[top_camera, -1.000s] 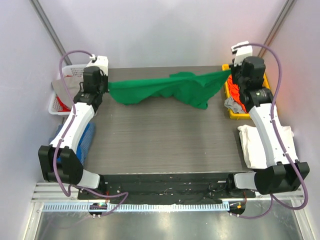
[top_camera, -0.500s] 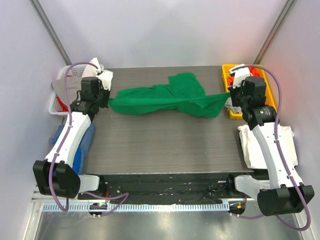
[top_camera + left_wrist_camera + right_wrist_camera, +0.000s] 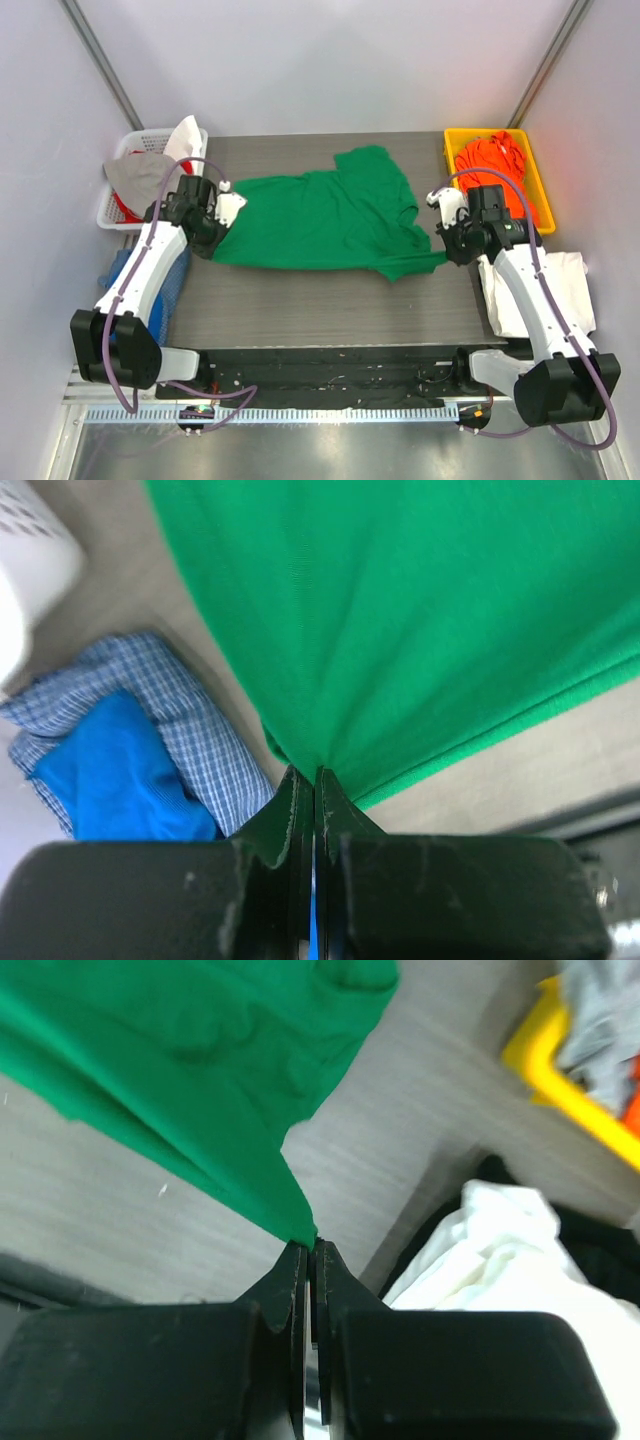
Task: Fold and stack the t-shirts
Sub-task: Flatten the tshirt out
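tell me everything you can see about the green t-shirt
The green t-shirt is plain bright green, soft cotton-looking cloth with a stitched hem. It is spread open across the far half of the table, mostly smooth with a few wrinkles, and one short sleeve points toward the far edge. The left end effector pinches its near left corner and the right end effector pinches its near right tip. Both are shut on the cloth, which pulls taut toward each.

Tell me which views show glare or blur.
Top external: sharp, with glare on the metal rail at the near edge. Left wrist: green t-shirt clear, white basket corner soft. Right wrist: yellow bin blurred.
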Available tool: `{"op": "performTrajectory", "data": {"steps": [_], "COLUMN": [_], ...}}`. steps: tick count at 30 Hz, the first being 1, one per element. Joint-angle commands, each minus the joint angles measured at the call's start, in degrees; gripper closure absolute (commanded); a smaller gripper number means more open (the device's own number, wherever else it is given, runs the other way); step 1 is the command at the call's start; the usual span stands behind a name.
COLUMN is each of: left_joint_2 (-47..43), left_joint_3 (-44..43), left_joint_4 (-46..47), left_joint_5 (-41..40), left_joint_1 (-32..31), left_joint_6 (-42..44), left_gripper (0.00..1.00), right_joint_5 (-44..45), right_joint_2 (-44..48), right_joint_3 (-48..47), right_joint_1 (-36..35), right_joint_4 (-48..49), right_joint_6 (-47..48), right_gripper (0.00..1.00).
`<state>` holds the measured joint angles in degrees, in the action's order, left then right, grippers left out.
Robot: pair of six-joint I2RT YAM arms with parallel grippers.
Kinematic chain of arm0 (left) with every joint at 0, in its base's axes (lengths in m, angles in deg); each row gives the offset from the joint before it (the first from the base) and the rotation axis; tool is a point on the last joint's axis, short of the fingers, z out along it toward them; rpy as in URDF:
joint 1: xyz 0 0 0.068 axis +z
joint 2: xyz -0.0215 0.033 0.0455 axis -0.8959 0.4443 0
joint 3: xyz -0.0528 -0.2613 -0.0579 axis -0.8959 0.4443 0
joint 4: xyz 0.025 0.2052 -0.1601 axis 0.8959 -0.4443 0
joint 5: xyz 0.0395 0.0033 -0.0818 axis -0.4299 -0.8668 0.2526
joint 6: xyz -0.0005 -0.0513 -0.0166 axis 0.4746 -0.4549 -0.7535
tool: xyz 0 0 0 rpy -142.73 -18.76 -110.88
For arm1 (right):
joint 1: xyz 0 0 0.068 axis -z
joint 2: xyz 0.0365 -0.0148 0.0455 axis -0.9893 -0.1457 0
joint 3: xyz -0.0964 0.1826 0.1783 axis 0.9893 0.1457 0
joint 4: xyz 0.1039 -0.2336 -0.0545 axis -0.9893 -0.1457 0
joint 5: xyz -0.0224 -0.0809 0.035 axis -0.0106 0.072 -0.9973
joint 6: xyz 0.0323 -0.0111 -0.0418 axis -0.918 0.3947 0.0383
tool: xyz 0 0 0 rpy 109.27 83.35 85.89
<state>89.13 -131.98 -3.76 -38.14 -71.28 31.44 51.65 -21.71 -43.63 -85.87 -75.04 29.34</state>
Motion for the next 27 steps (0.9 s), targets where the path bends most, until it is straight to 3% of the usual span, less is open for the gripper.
{"op": "performTrajectory", "data": {"steps": [1,10,13,15,16,18,25,26,27], "left_joint_2": [0.61,2.46,3.25,3.77,4.13,4.48,4.39,4.13,4.04], "left_joint_3": [-1.15,1.39,2.89,3.59,3.94,4.21,6.75,6.93,7.28], "left_joint_4": [-9.34,-11.39,-9.72,-9.1,-8.66,-8.48,-7.6,-7.86,-8.04], "left_joint_5": [-0.18,-2.9,-4.4,-5.01,-5.1,-5.37,-6.34,-5.99,-5.64], "left_joint_1": [-1.21,-5.7,-6.58,-6.93,-7.19,-7.63,-8.33,-8.51,-8.6], "left_joint_6": [3.81,3.46,3.28,2.84,2.76,2.41,2.06,1.88,1.62], "left_gripper": [1.0,1.0,1.0,1.0,1.0,1.0,1.0,0.98,0.88], "right_joint_5": [-4.87,-9.45,-9.1,-8.05,-7.87,-8.57,-5.94,-5.67,-5.5], "right_joint_2": [-0.31,-2.68,-2.16,-1.28,-0.93,0.39,3.29,3.47,3.12], "right_joint_3": [1.16,3.97,6.87,8.54,8.37,8.55,8.9,8.81,8.29], "right_joint_1": [0.3,-0.23,-0.41,-0.41,-0.49,-0.58,-0.67,-0.67,-0.67], "right_joint_4": [-8.19,-22.08,-23.41,-23.58,-23.93,-26.39,-26.05,-24.65,-24.2], "right_joint_6": [5.02,14.77,16.45,16.89,16.81,18.12,17.69,17.25,17.07], "right_gripper": [0.99,0.99,0.9,0.77,0.62,0.5,0.45,0.44,0.44]}}
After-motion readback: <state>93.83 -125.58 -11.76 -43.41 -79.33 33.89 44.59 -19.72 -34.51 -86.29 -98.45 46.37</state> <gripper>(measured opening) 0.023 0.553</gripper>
